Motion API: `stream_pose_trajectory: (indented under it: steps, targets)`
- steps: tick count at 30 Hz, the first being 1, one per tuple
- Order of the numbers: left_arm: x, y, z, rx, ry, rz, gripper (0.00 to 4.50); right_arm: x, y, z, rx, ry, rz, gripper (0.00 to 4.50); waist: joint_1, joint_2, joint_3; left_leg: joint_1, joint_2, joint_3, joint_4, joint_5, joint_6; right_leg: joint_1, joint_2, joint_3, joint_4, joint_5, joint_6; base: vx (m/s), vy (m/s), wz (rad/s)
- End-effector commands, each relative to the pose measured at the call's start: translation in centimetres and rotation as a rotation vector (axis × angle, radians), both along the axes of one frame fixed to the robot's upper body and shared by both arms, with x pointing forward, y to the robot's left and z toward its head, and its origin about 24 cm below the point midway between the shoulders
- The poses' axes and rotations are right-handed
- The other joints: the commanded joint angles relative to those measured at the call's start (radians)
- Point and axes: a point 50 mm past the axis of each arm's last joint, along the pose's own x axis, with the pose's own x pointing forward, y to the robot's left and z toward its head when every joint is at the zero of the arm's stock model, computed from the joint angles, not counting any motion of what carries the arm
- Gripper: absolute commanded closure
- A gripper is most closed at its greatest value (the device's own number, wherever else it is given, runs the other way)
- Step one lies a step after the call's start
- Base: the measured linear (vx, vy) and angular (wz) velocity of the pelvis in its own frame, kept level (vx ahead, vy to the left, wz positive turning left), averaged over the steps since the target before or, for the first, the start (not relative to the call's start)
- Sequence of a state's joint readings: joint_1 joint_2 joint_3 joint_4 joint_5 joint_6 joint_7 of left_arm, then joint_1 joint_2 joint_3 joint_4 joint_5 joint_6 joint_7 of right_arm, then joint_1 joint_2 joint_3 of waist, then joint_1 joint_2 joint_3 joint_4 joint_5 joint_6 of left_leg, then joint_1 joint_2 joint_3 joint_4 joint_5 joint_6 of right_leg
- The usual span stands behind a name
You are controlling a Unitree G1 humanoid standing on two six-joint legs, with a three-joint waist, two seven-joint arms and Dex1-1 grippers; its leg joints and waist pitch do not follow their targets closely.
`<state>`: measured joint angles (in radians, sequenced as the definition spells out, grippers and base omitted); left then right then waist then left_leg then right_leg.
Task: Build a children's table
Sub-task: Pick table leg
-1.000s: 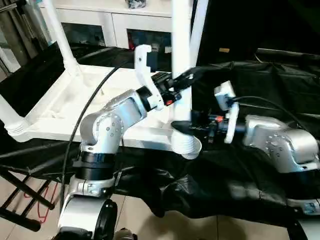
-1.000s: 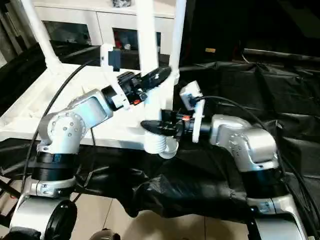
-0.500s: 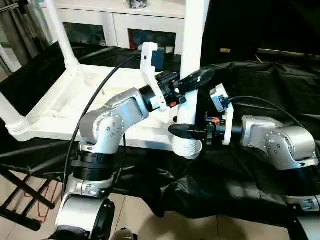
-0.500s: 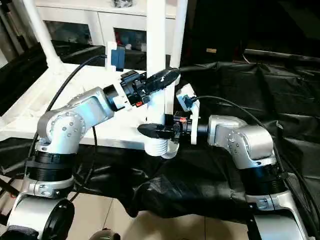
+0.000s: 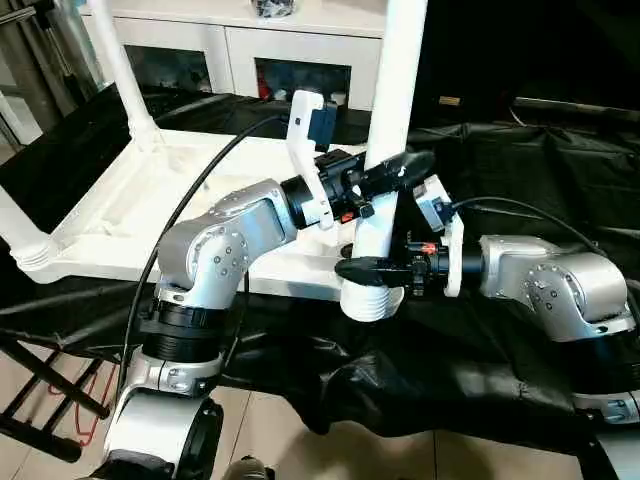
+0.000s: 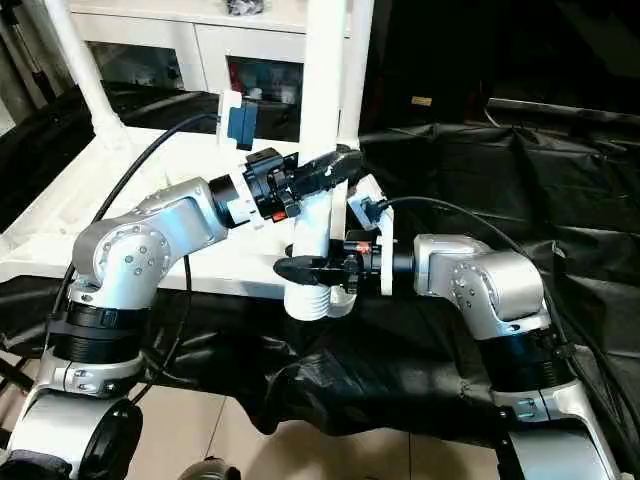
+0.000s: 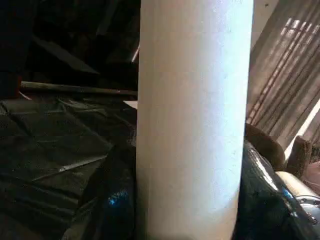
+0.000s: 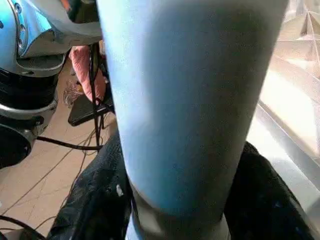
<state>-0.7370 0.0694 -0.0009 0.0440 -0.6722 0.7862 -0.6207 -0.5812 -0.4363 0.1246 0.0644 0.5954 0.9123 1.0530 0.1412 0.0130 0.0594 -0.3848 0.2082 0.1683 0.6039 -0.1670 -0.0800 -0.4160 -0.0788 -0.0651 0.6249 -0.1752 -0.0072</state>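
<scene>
While the white leg (image 5: 393, 120) is held nearly upright, its ribbed end not yet in the corner socket (image 5: 372, 298) at the near edge of the upturned table top (image 5: 140, 215), both grippers are clamped on it, so the step in hand looks like seating or twisting this leg home. To do that well, I judge the leg should be kept square to the socket and pushed straight along its own axis, the two grips working together and not against each other, since a tilt could bind the ribbed end or lever the light top across the black drape (image 5: 520, 330). The left gripper (image 5: 385, 178) pinches the leg partway up its lower stretch, its black fingers wrapped on either side of the tube; the left wrist view shows the leg rising between those dark fingers. The right gripper (image 5: 370, 268) pinches the same leg lower down, just above its ribbed end, coming in from the robot's right, and the right wrist view shows its fingers hugging the tube at its base. The table top lies underside up on the draped work table, with other legs already standing at its far-left corner (image 5: 120, 70) and near-left corner (image 5: 22, 235). Behind it stands a white cabinet (image 5: 230, 35).
</scene>
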Motion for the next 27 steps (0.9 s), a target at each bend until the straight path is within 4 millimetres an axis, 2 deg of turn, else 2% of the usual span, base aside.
stream_pose_trajectory:
  steps: [1, 3, 5, 8, 10, 13, 15, 16, 17, 18, 20, 22, 23, 24, 27]
  targets:
    - [-0.6, -0.5, 0.4, -0.002, -0.024, -0.039, 2.63, 0.1, -0.2, 0.1, -0.006, 0.001, -0.013, 2.54, -0.001, -0.018, -0.082, 0.009, 0.008, 0.005, -0.056, -0.113, 0.015, 0.067, -0.047, 0.037, -0.072, -0.169, -0.17, 0.0, 0.0, 0.0]
    - [-0.3, -0.4, 0.1, 0.012, -0.012, -0.002, 2.64, 0.0, -0.1, -0.1, -0.004, 0.001, -0.015, 2.54, -0.001, -0.018, -0.082, 0.008, 0.007, 0.005, -0.056, -0.115, 0.015, 0.067, -0.047, 0.037, -0.072, -0.171, -0.17, 0.0, 0.0, 0.0]
    - [0.1, -0.3, -0.2, 0.031, 0.001, 0.036, 2.08, -0.1, 0.0, -0.2, -0.001, 0.0, -0.019, 2.55, -0.002, -0.018, -0.082, 0.009, 0.008, 0.005, -0.056, -0.115, 0.014, 0.067, -0.047, 0.037, -0.072, -0.17, -0.169, 0.0, 0.0, 0.0]
    - [0.2, 0.0, -0.4, 0.039, -0.002, 0.054, 1.91, -0.1, 0.1, -0.4, 0.004, -0.003, -0.028, 2.56, -0.002, -0.018, -0.083, 0.008, 0.008, 0.004, -0.056, -0.109, 0.016, 0.068, -0.047, 0.037, -0.072, -0.161, -0.168, 0.0, 0.0, 0.0]
    - [0.3, 0.1, -0.3, 0.015, -0.02, 0.082, 1.53, -0.1, 0.1, -0.4, 0.015, -0.006, -0.041, 2.57, -0.001, -0.018, -0.082, 0.008, 0.008, 0.004, -0.057, -0.112, 0.015, 0.067, -0.048, 0.037, -0.073, -0.167, -0.168, 0.0, 0.0, 0.0]
    - [0.7, 0.6, 0.2, -0.052, -0.055, 0.152, 1.46, 0.1, 0.2, -0.5, 0.036, -0.017, -0.076, 2.58, -0.003, -0.019, -0.083, 0.006, 0.008, 0.004, -0.057, -0.112, 0.014, 0.068, -0.049, 0.036, -0.073, -0.159, -0.168, 0.0, 0.0, 0.0]
    - [1.5, 1.5, 0.5, -0.111, -0.105, 0.282, 1.46, 0.5, 0.2, -0.3, 0.092, -0.04, -0.152, 2.58, -0.003, -0.019, -0.082, 0.007, 0.008, 0.005, -0.057, -0.12, 0.014, 0.068, -0.049, 0.037, -0.075, -0.173, -0.163, 0.0, 0.0, 0.0]
    - [1.9, 2.0, 0.7, -0.148, -0.119, 0.36, 1.46, 0.8, 0.2, -0.2, 0.119, -0.055, -0.197, 2.58, -0.003, -0.008, -0.083, 0.006, 0.009, 0.002, -0.058, -0.124, 0.009, 0.067, -0.051, 0.036, -0.075, -0.183, -0.155, 0.0, 0.0, 0.0]
    - [2.3, 2.6, 0.7, -0.178, -0.113, 0.431, 1.46, 1.1, 0.0, -0.2, 0.138, -0.069, -0.265, 2.58, -0.005, -0.01, -0.082, 0.007, 0.008, 0.003, -0.058, -0.131, 0.009, 0.064, -0.049, 0.037, -0.081, -0.188, -0.15, 0.0, 0.0, 0.0]
    - [2.3, 2.6, 0.7, -0.178, -0.113, 0.431, 1.46, 1.1, 0.0, -0.2, 0.138, -0.069, -0.265, 2.58, -0.006, -0.015, -0.082, 0.008, 0.007, 0.004, -0.059, -0.138, 0.003, 0.065, -0.049, 0.035, -0.081, -0.195, -0.146, 0.0, 0.0, 0.0]
    - [2.7, 3.2, 0.7, -0.197, -0.112, 0.492, 1.46, 1.8, -0.5, -0.4, 0.141, -0.1, -0.377, 2.59, -0.005, -0.009, -0.083, 0.009, 0.009, 0.002, -0.06, -0.132, -0.001, 0.065, -0.048, 0.036, -0.077, -0.185, -0.142, 0.0, 0.0, 0.0]
    - [2.7, 3.3, 0.5, -0.175, -0.131, 0.492, 1.46, 2.2, -0.9, -0.5, 0.129, -0.112, -0.437, 2.59, -0.006, -0.011, -0.085, 0.01, 0.007, 0.002, -0.061, -0.134, -0.007, 0.063, -0.048, 0.035, -0.079, -0.187, -0.135, 0.0, 0.0, 0.0]
    - [2.6, 3.2, -0.1, -0.095, -0.162, 0.463, 1.46, 2.7, -1.6, -0.8, 0.103, -0.137, -0.524, 2.59, -0.006, -0.009, -0.085, 0.013, 0.008, 0.002, -0.061, -0.134, -0.008, 0.061, -0.047, 0.035, -0.078, -0.185, -0.133, 0.0, 0.0, 0.0]
    - [2.6, 3.2, -0.1, -0.095, -0.162, 0.463, 1.46, 2.7, -1.6, -0.8, 0.103, -0.137, -0.524, 2.59, -0.007, -0.008, -0.085, 0.012, 0.008, 0.002, -0.062, -0.132, -0.014, 0.06, -0.046, 0.035, -0.075, -0.184, -0.129, 0.0, 0.0, 0.0]
    - [2.4, 2.8, -2.0, 0.134, -0.207, 0.386, 1.46, 3.1, -2.8, -1.0, 0.069, -0.162, -0.621, 2.59, -0.007, -0.006, -0.084, 0.014, 0.008, 0.002, -0.063, -0.129, -0.012, 0.059, -0.045, 0.036, -0.074, -0.17, -0.127, 0.0, 0.0, 0.0]
